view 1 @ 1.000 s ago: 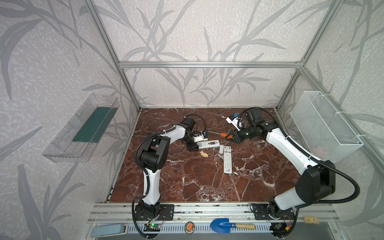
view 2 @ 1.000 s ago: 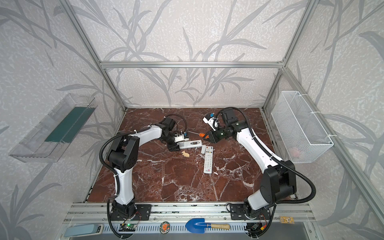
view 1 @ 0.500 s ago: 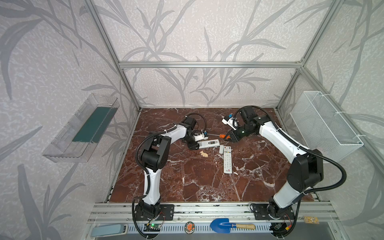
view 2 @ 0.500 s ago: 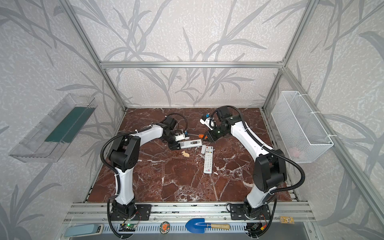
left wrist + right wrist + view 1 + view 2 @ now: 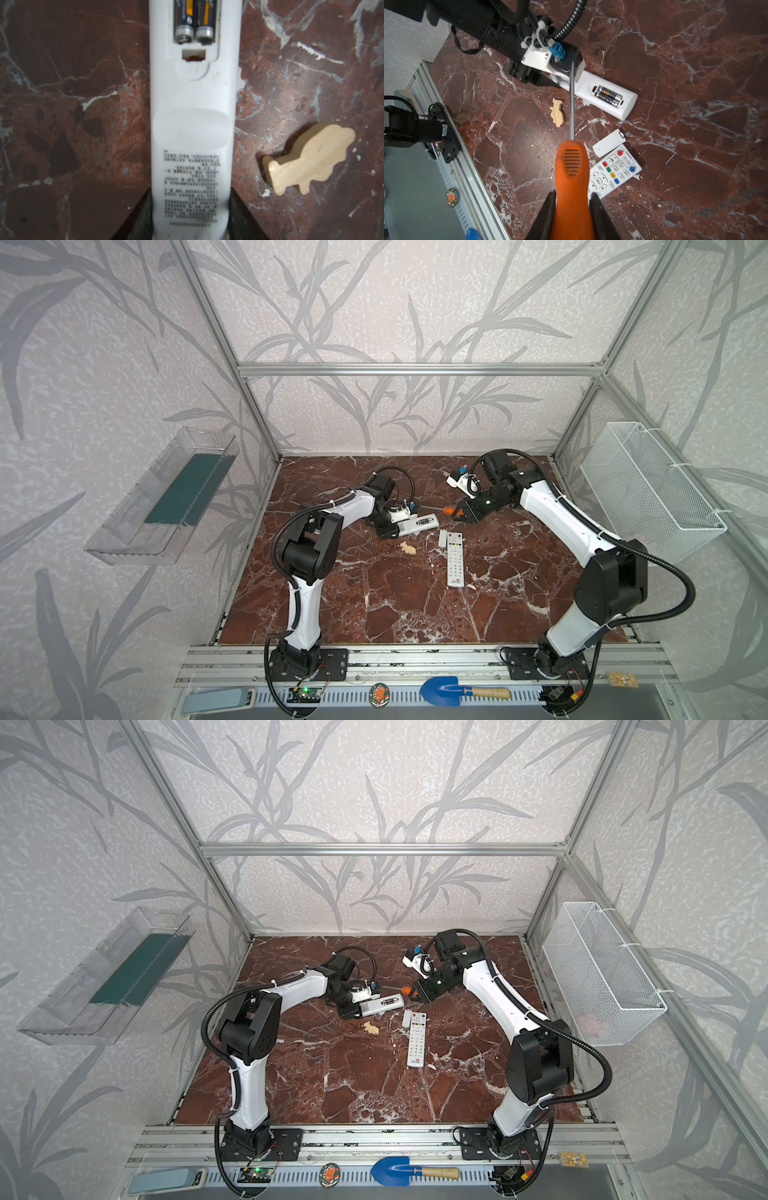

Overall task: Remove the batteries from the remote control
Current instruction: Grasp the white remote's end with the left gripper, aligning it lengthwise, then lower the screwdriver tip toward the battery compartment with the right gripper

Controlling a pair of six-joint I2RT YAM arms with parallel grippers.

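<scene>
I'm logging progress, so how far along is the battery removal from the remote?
Done: the battery cover is off, lying on the table. In hand: left tool grips the face-down remote, right tool holds an orange-handled screwdriver. Left: both batteries sit in the open compartment.

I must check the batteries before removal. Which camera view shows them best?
The right wrist view: both batteries lie whole and sharp in the open remote. The left wrist view crops them, showing only one end. In both top views they are too small to judge.
</scene>
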